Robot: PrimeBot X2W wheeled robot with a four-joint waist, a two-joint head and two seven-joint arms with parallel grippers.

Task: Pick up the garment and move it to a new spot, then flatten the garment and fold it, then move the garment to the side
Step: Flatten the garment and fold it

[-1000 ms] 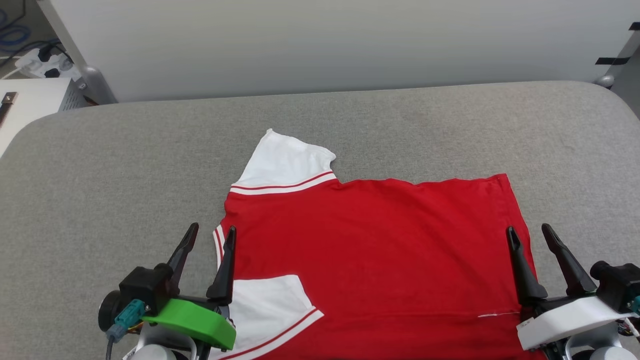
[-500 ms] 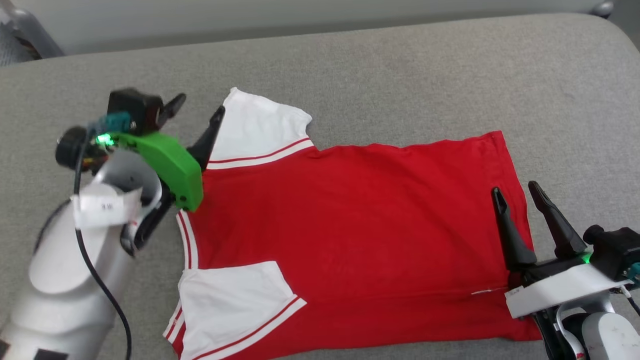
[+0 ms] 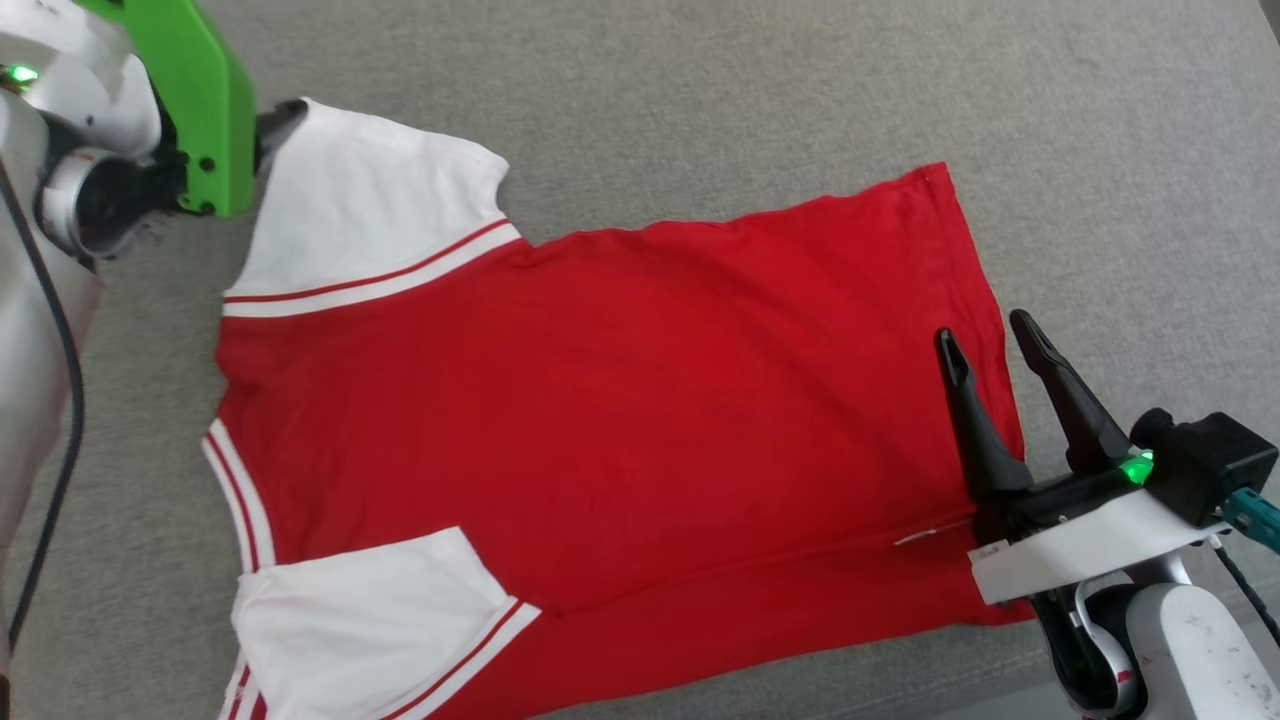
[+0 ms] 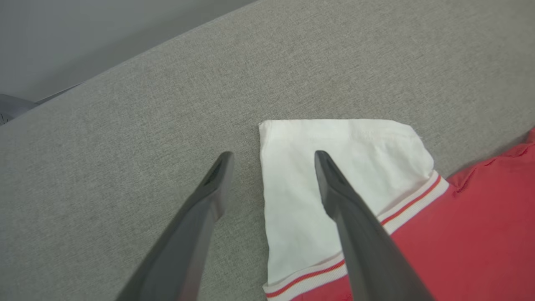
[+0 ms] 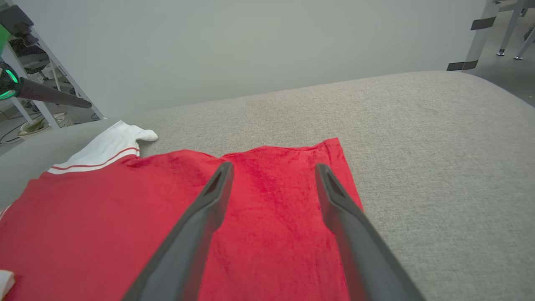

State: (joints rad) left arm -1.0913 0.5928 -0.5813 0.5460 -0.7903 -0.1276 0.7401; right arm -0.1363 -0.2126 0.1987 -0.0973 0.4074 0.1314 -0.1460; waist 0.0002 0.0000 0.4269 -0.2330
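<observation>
- The garment (image 3: pixel 620 400), a red T-shirt with white sleeves, lies spread flat on the grey fabric-covered surface (image 3: pixel 700 90), with its collar end toward the robot's left and its hem (image 3: pixel 975 260) toward the right.
- The far sleeve (image 3: pixel 370 220) lies flat and points away from the robot. The near sleeve (image 3: pixel 370 610) is folded in over the red body.
- Red-and-white striped trim (image 3: pixel 380 280) marks the seam of each sleeve.
- The left gripper (image 4: pixel 272 154) has its jaws spread wide and holds nothing. It straddles the outer edge of the far sleeve, one finger over the white cloth and the other over bare surface. It does not touch the cloth.
- The right gripper (image 5: pixel 272 165) is also wide open and empty. Its fingers are poised over the red fabric just inside the hem and point toward the far edge.
- A pale wall (image 5: pixel 250 42) stands behind the surface.
</observation>
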